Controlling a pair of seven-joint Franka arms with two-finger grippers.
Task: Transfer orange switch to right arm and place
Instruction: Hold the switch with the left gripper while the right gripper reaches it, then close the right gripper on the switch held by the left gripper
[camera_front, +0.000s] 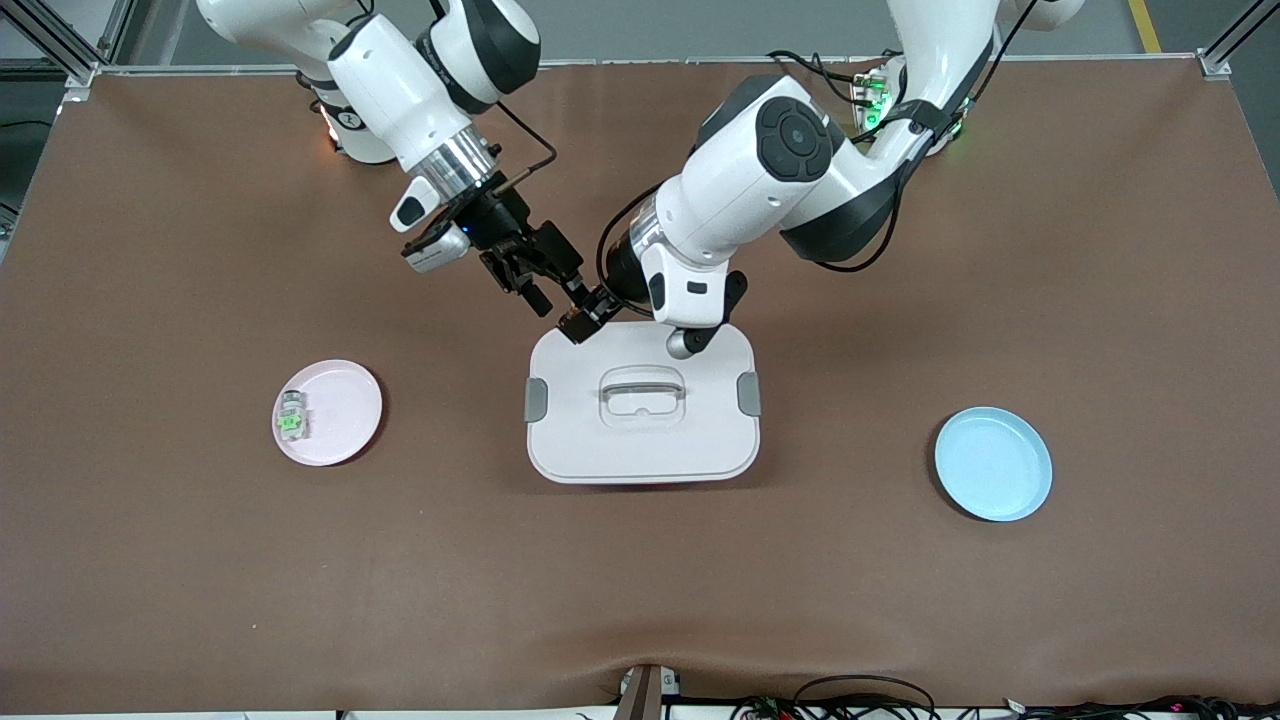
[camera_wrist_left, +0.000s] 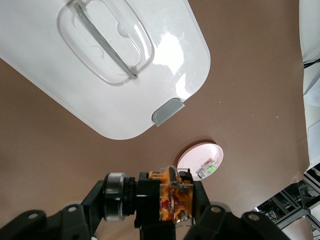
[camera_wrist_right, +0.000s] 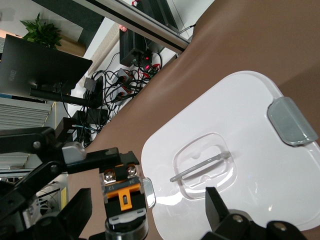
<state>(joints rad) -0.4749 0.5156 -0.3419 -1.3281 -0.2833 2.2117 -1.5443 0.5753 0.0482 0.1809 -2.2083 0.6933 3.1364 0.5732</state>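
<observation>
**Handover in mid-air, placing still to come**

Brown table (camera_front: 160, 560), white box (camera_front: 642, 440) at centre. Over its farther edge the left gripper (camera_front: 582, 320) is clamped on the orange switch (camera_wrist_right: 121, 192) — the right gripper (camera_front: 545, 285), fingers spread wide, is nearing it without gripping yet. Transfer and placing remain.

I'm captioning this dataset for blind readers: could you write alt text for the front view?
Above the white lidded box, the left gripper holds the orange switch shut in its fingers, with the open right gripper right beside it. A pink plate carries a green switch; a blue plate lies toward the left arm's end.
</observation>
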